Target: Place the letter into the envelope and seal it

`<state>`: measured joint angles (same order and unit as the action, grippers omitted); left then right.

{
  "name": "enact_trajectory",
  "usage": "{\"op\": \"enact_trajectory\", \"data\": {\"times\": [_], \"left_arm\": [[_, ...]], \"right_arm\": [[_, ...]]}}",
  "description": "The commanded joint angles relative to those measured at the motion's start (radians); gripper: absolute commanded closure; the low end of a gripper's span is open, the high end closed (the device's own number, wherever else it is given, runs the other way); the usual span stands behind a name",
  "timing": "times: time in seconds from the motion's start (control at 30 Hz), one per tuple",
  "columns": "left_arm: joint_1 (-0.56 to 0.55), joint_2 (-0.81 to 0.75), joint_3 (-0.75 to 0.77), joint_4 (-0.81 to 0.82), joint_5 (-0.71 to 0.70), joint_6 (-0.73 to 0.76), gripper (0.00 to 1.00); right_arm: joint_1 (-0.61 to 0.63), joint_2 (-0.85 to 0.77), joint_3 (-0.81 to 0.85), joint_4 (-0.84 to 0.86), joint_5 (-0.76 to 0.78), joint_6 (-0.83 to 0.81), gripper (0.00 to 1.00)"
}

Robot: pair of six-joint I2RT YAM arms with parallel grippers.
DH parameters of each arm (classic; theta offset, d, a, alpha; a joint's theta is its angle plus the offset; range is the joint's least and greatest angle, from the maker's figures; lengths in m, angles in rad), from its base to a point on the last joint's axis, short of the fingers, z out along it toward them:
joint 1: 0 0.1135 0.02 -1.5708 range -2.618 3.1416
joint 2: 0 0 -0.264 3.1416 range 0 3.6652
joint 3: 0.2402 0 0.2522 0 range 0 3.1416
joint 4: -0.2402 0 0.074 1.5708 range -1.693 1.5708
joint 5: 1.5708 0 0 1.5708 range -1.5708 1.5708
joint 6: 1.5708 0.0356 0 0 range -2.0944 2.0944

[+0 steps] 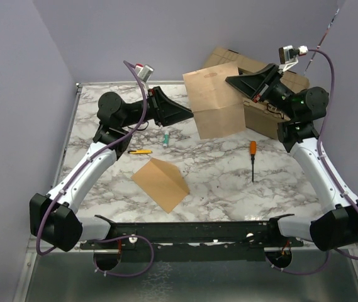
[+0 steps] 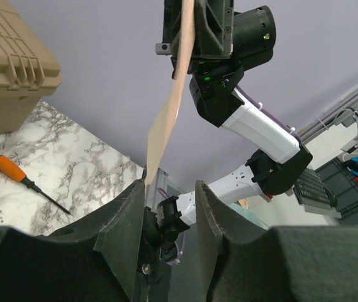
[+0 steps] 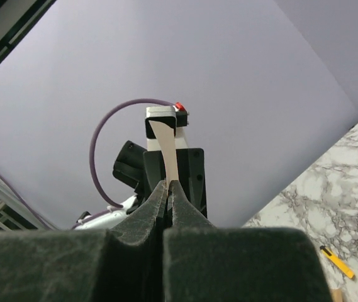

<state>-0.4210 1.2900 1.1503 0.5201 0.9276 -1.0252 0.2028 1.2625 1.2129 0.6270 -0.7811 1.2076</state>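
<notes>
Letter (image 1: 213,100) aloft, clamped in right gripper (image 3: 168,184); left gripper (image 2: 170,184) part-open around opposite edge; envelope (image 1: 160,184) on desk (image 1: 279,182) below.

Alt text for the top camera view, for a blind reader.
A pale pinkish-tan paper letter hangs above the marbled table, pinched at its upper right by the right tool, the left tool at its left edge. A kraft-brown paper envelope sits tented on the table, an orange-handled screwdriver to its right.
</notes>
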Motion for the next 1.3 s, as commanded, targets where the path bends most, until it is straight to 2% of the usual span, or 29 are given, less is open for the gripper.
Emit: {"op": "enact_trajectory", "data": {"times": [0.0,0.13,0.33,0.53,0.7,0.8,0.87,0.93,1.1,1.2,1.27], "left_arm": [[-0.003,-0.017,-0.036,0.052,-0.031,-0.023,0.58],[-0.021,0.001,-0.061,0.105,-0.069,-0.061,0.41],[-0.074,0.044,-0.069,0.167,-0.160,-0.073,0.28],[-0.108,0.081,-0.090,0.260,-0.214,-0.078,0.25],[-0.114,0.079,-0.114,0.343,-0.173,-0.116,0.48],[-0.114,0.066,-0.148,0.368,-0.181,-0.127,0.68],[-0.116,0.063,-0.162,0.382,-0.208,-0.154,0.89],[-0.118,0.074,-0.156,0.406,-0.234,-0.199,1.00],[-0.119,0.122,-0.117,0.423,-0.275,-0.333,1.00],[-0.119,0.148,-0.094,0.425,-0.266,-0.417,1.00],[-0.118,0.159,-0.081,0.426,-0.257,-0.467,1.00]], "right_arm": [[0.000,0.000,0.016,0.054,0.042,0.057,0.99],[0.001,0.003,-0.002,0.089,0.062,0.101,1.00],[0.000,0.020,-0.025,0.149,0.082,0.188,0.99],[0.000,0.038,-0.040,0.195,0.106,0.279,0.99],[0.000,0.038,-0.062,0.204,0.141,0.313,0.99],[0.000,0.035,-0.069,0.194,0.165,0.309,1.00],[0.000,0.035,-0.058,0.170,0.169,0.295,0.99],[0.000,0.032,-0.044,0.155,0.161,0.268,0.99],[0.000,0.019,0.006,0.112,0.098,0.105,1.00],[0.000,0.005,0.041,0.088,0.023,-0.094,0.99],[0.000,-0.014,0.067,0.013,0.011,-0.256,0.99]]}}
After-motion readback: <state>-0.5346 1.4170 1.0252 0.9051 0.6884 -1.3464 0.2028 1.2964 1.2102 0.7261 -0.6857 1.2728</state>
